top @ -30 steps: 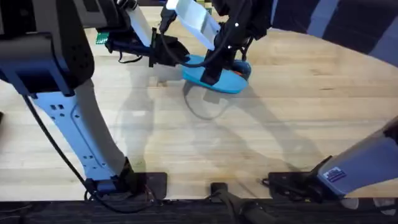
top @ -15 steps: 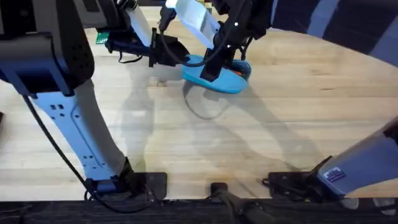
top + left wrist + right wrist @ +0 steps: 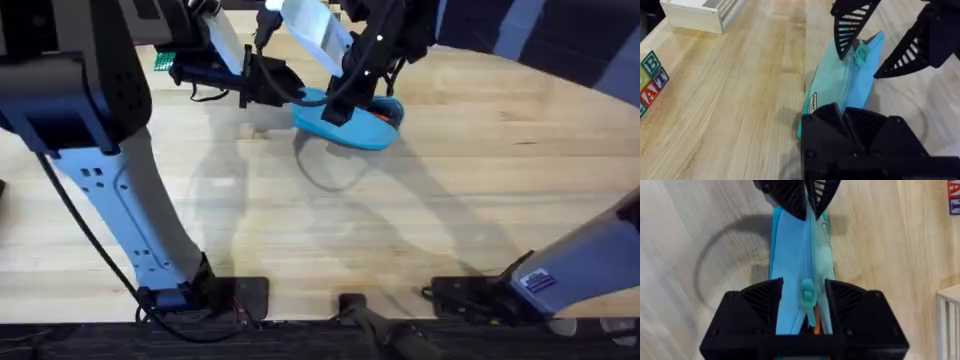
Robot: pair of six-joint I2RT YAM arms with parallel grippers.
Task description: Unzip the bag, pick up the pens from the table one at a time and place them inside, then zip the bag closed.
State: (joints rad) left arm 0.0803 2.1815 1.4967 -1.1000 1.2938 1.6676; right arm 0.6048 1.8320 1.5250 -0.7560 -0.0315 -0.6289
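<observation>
The light blue bag (image 3: pixel 355 132) lies far out on the table (image 3: pixel 450 200). My left gripper (image 3: pixel 287 90) is shut on the bag's (image 3: pixel 835 85) near end, its tips (image 3: pixel 842 112) pinching the fabric. My right gripper (image 3: pixel 804 297) stands open astride the zipper line, with the teal pull (image 3: pixel 807 296) between its fingers, untouched by either pad. The left wrist view has the same pull (image 3: pixel 860 52) between the right gripper's (image 3: pixel 875 47) spread fingers. An orange pen (image 3: pixel 815 321) peeks out of the bag's (image 3: pixel 790 245) slit behind the pull.
Lettered toy blocks (image 3: pixel 650 80) and a white slatted box (image 3: pixel 700 12) sit on the table beyond the bag's far side. The table's wide near half lies bare between the two arm bases.
My right gripper has edged slightly along the bag toward the left gripper. The bag and left gripper have stayed put.
</observation>
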